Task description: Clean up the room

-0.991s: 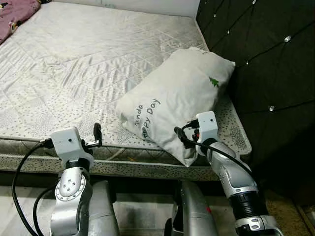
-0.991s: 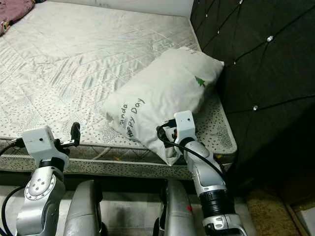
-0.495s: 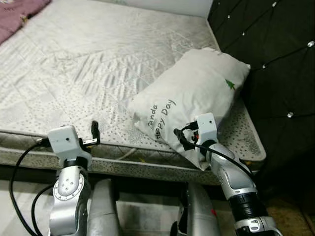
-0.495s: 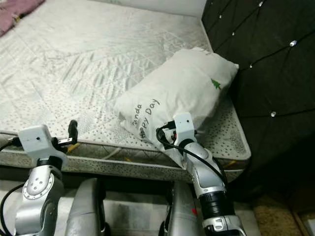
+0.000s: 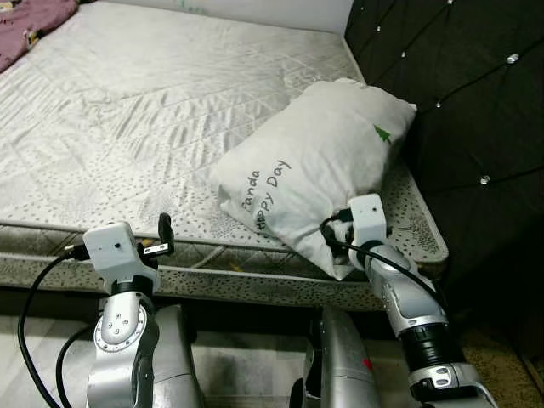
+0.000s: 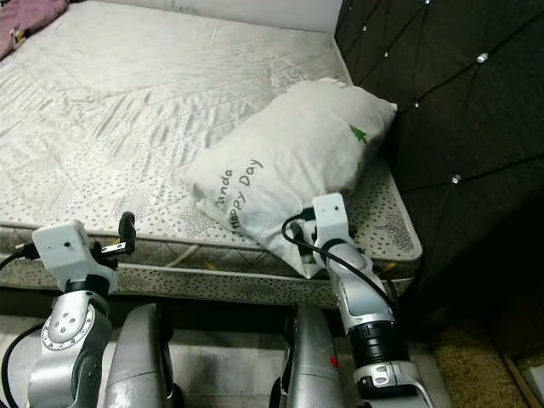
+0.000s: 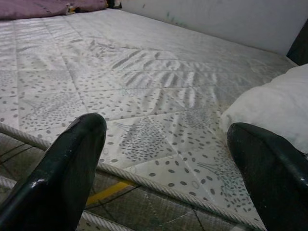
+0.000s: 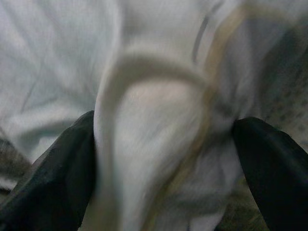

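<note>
A white pillow (image 5: 314, 170) printed with "Panda Happy Day" and a small green tree lies on the mattress (image 5: 153, 102), its far end against the black headboard. My right gripper (image 5: 334, 240) is at the pillow's near corner, by the mattress's front edge. In the right wrist view that gripper (image 8: 163, 130) is open, and the pillow corner (image 8: 154, 144) bulges between its two fingers. My left gripper (image 5: 166, 229) hovers open at the mattress's front edge, to the left of the pillow. Nothing sits between its fingers (image 7: 72, 154).
The tufted black headboard (image 5: 476, 102) walls off the right side. A purple blanket (image 5: 34, 17) lies at the far left corner of the bed. The patterned mattress side (image 5: 255, 285) runs across in front of my arms, with floor below.
The camera has swayed sideways and back. My right gripper has stayed at the pillow's near corner, and my left gripper holds its place at the mattress edge.
</note>
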`<state>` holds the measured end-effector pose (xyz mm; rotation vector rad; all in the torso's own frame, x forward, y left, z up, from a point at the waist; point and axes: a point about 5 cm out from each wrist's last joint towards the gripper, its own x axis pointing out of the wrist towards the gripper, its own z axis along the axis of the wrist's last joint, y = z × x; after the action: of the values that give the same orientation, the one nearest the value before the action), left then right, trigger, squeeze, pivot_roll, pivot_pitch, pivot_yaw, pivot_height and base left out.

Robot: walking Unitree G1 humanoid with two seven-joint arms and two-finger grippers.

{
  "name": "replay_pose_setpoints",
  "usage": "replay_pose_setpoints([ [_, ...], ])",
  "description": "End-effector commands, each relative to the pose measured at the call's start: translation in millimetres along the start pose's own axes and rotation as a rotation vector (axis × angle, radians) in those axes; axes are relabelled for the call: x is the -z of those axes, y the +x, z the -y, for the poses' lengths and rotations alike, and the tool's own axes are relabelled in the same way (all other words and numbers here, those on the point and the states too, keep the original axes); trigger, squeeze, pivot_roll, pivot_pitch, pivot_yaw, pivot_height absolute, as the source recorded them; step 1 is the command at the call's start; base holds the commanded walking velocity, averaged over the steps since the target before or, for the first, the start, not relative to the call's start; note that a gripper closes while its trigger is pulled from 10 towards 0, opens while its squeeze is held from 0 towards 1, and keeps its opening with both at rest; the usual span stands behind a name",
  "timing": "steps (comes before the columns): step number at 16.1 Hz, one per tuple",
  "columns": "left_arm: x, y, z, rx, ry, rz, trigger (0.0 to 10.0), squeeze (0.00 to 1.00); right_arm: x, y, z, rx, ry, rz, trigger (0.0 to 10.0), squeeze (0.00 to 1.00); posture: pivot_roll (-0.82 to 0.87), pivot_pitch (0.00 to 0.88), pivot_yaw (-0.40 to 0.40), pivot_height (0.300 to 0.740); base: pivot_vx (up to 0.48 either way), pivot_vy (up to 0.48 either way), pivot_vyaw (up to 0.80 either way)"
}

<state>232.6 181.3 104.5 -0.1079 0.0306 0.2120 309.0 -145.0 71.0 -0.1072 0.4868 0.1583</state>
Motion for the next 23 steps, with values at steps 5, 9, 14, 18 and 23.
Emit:
replay_pose_setpoints([
  [5, -2.3, 1.3, 5.1, 0.009, 0.003, 0.008, 10.0, 0.0, 3.4, 11.0, -12.3, 0.039, 0.163, -0.105, 9.1, 0.0, 0.08, 0.0, -0.096, 0.522, 0.0, 0.0, 0.0],
  [9, -3.2, 1.0, 5.2, 0.006, 0.008, 0.012, 10.0, 0.0, -19.7, 23.7, -37.5, -0.017, 0.283, -0.053, 0.0, 0.0, 0.1, 0.0, -0.095, 0.522, 0.0, 0.0, 0.0],
  [14, -1.5, 4.6, 5.3, 0.002, 0.006, 0.015, 10.0, 0.0, -24.3, 27.6, -40.6, -0.039, 0.306, -0.043, 0.0, 0.0, 0.09, 0.0, -0.085, 0.522, 0.0, 0.0, 0.0],
  [18, -2.0, 12.0, 8.7, 0.005, 0.0, 0.026, 10.0, 0.0, -32.0, 30.8, -31.5, -0.022, 0.317, -0.003, 0.0, 0.0, 0.07, 0.0, -0.08, 0.522, 0.0, 0.0, 0.0],
  [23, -4.7, 16.8, 8.6, -0.006, -0.001, 0.044, 10.0, 0.0, -24.1, 30.7, -41.8, -0.071, 0.288, -0.013, 0.0, 0.0, 0.06, 0.0, -0.075, 0.522, 0.0, 0.0, 0.0],
])
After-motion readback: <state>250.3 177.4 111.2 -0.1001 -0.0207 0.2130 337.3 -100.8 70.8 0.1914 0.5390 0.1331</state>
